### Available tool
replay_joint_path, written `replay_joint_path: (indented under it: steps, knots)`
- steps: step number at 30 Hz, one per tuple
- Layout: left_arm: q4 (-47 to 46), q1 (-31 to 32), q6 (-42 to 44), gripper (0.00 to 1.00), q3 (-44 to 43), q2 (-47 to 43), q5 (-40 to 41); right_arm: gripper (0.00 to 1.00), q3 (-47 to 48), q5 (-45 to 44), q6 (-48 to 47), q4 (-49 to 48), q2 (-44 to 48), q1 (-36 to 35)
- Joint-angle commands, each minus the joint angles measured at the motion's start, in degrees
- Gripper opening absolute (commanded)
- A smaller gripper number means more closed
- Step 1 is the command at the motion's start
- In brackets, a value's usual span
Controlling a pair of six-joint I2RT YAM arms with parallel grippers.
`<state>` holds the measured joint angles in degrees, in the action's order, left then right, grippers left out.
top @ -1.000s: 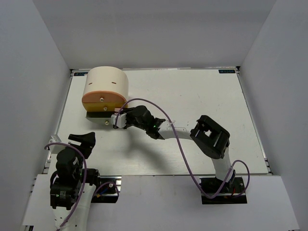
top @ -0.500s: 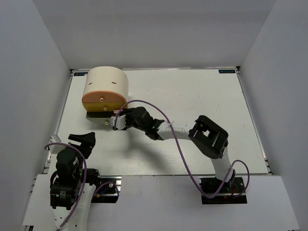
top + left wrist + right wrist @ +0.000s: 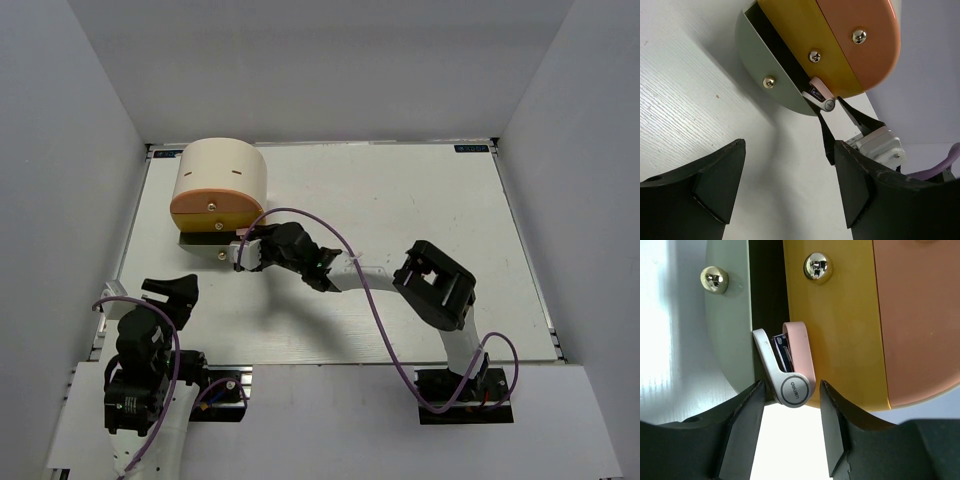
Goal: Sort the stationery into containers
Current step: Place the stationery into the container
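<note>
Over the last second the fingers of the right gripper (image 3: 246, 253) have been spread. In the right wrist view they now stand apart on either side of the grey-and-pink mini stapler (image 3: 790, 372), with a narrow gap visible at the pink side. Whether the grey side is still brushed by the other finger cannot be told. The arm itself has hardly been moved at the front of the cream drawer box (image 3: 222, 178). The stapler is therefore judged to have been let go. It is lodged in the dark slot between the pulled-out pale green bottom drawer (image 3: 725, 340) and the yellow drawer (image 3: 840, 340) above it, under the orange drawer (image 3: 920, 315). Its rounded hinge end projects past the curved edge of the drawer fronts, so the piece is in its compartment but not fully seated. A nudge inward may be needed before the drawer can be pushed shut, or it could be jammed or tipped out onto the white table (image 3: 400, 200). The left gripper (image 3: 790, 150) has been kept unchanged — its fingers wide apart with nothing between them, held high near its own base and well clear of the box. No other stationery can be seen in these views.
</note>
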<state>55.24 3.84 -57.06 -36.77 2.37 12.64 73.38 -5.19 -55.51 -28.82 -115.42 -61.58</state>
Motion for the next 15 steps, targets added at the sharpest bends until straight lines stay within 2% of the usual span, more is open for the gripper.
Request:
replay_joint_path:
  steps: [1,4,13,15]
  knots:
    - [-0.4,0.0,-0.1,0.81,0.3,0.0,-0.1,0.53,-0.2,1.8,2.2,-1.1,4.8,-0.3]
    - [-0.4,0.0,-0.1,0.81,0.3,0.0,-0.1,0.5,-1.2,3.5,5.9,0.7,7.4,0.0]
    - [-0.4,0.0,-0.1,0.81,0.3,-0.5,-0.1,0.5,-3.4,12.5,11.8,8.5,12.9,0.4]
    - [0.1,0.0,-0.1,0.81,0.3,-1.0,-0.1,0.44,-3.1,15.3,12.7,10.5,13.2,0.8]
